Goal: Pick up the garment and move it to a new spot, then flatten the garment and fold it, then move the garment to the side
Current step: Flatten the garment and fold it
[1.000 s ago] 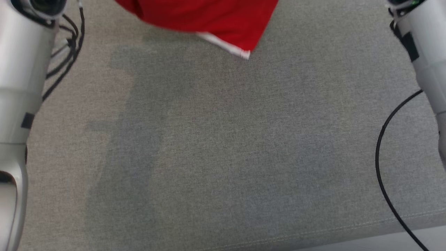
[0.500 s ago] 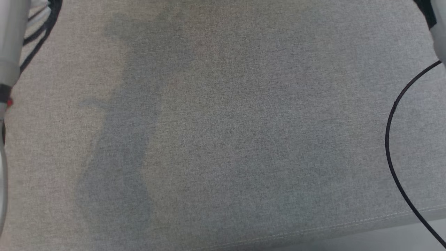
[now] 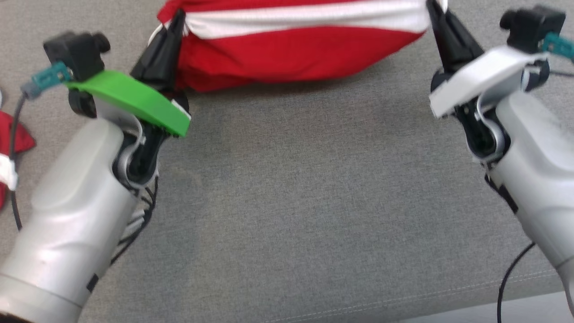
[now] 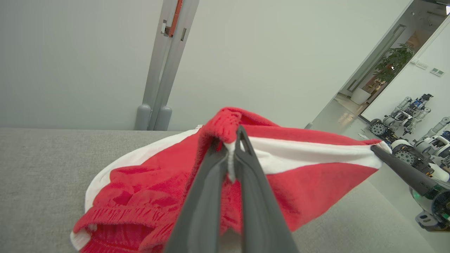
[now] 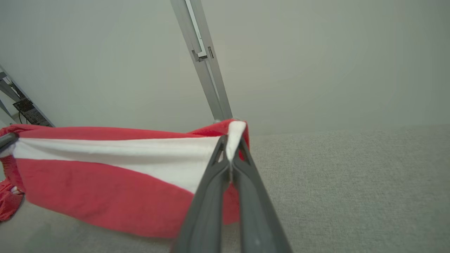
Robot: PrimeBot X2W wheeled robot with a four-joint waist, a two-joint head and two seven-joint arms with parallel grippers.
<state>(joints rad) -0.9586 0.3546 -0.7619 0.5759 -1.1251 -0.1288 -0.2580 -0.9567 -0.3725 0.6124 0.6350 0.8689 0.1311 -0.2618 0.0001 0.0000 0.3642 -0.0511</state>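
Red garment w/ a broad white stripe [image 3: 291,54] now hangs stretched across the far side of the grey woven-fabric bench [image 3: 287,202]. Top edge is taut, red belly sags, and loose cloth below the left end looks to trail on the bench. A sec ago just a loose white-edged corner poked in at the far edge of the head view, half a sec ago none of it. The head cam has hardly swung, so most of that shift is the cloth's, not the cam's. Upshot: garment is held up at both ends, so pick-up looks done & the carry to a new spot is prob under way; flattening & folding not begun

Left gripper [image 4: 232,140]: jaws pressed together, pinching the left end at the white stripe, red hem bunched over the tips. Right gripper [image 5: 231,146]: jaws pressed together too, pinching the white stripe at the right end. Metal post [image 5: 207,70] on a pale wall stands beyond the bench's far side
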